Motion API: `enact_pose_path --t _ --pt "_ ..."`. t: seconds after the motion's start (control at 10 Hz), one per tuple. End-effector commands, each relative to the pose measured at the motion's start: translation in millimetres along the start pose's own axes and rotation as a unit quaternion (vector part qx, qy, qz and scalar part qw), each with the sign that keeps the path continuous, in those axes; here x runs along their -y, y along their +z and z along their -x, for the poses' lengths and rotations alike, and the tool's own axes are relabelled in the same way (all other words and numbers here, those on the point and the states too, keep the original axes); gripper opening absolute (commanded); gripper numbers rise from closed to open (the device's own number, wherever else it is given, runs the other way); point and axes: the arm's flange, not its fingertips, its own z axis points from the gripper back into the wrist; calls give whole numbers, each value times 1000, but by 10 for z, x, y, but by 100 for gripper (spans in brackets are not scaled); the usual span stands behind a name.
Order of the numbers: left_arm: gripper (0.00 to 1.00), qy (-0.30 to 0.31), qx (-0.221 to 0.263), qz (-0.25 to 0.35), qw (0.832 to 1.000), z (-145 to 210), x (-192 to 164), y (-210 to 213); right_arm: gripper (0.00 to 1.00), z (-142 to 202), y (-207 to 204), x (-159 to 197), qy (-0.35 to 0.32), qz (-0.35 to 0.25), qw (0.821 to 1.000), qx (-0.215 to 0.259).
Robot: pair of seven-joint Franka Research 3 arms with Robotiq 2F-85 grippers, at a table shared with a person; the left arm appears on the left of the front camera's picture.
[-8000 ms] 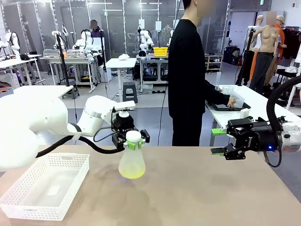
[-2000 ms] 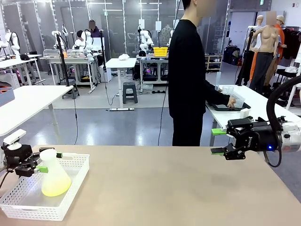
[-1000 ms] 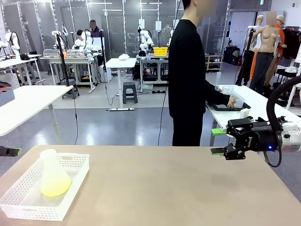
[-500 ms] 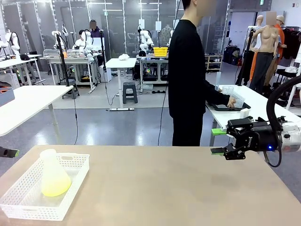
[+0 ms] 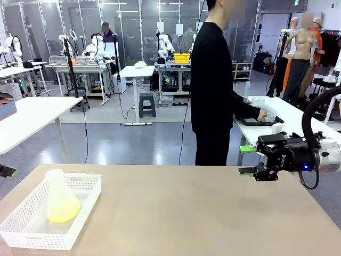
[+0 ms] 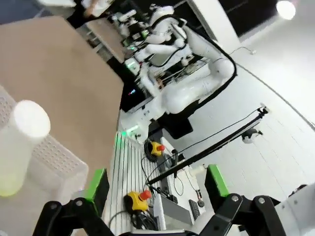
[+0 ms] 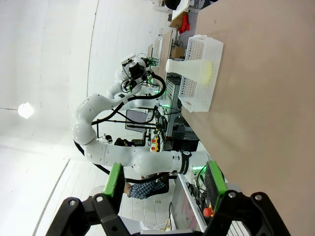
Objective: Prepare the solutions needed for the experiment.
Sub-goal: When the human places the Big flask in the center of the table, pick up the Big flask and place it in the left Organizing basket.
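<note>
Front view is showing, at the far left edge, a green pad tip of the left claw hanging off the table's side, well apart from the white perforated basket that is sitting on the tan table at its near-left corner. Inside the basket a frosted conical flask is standing upright, and the solutions are lying as a shallow lime-yellow layer in its wide base. From the left wrist camera, the left claw is standing spread wide with nothing between its pads, the flask off to one side and clear of it. Across the table a person is standing turned toward a neighbouring table at the right, a hand resting by a dark tray there. At the right, the right claw is hovering above the table's far-right part, its green pads parted and gripping nothing; its own camera is showing the same open gap. The flask looks safely delivered, so the step in hand seems to be clearing the left arm away. Doing it well likely means retreating without clipping the basket rim or tipping the narrow-necked flask, and keeping the right arm parked until the person is offering the next vessel.
</note>
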Motion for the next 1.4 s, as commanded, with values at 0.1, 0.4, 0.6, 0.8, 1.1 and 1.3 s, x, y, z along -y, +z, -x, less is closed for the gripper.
enact_pose_path --t 0.1,0.4,0.6,0.8,1.1,1.3 --pt "100 108 5 33 994 -25 177 -430 83 10 -2 11 8 -3 1000 0" --pt "100 173 56 41 982 -39 95 -668 83 10 -2 11 8 -3 1000 0" --pt "100 200 62 26 978 -74 44 -700 83 10 -2 11 8 -3 1000 0" --pt "100 216 67 5 974 -40 14 -709 83 10 -2 11 8 -3 1000 0" --pt "100 208 57 21 976 -17 -47 -620 83 10 -2 11 8 -3 1000 0" --pt "100 208 57 21 976 -17 -47 -620 83 10 -2 11 8 -3 1000 0"
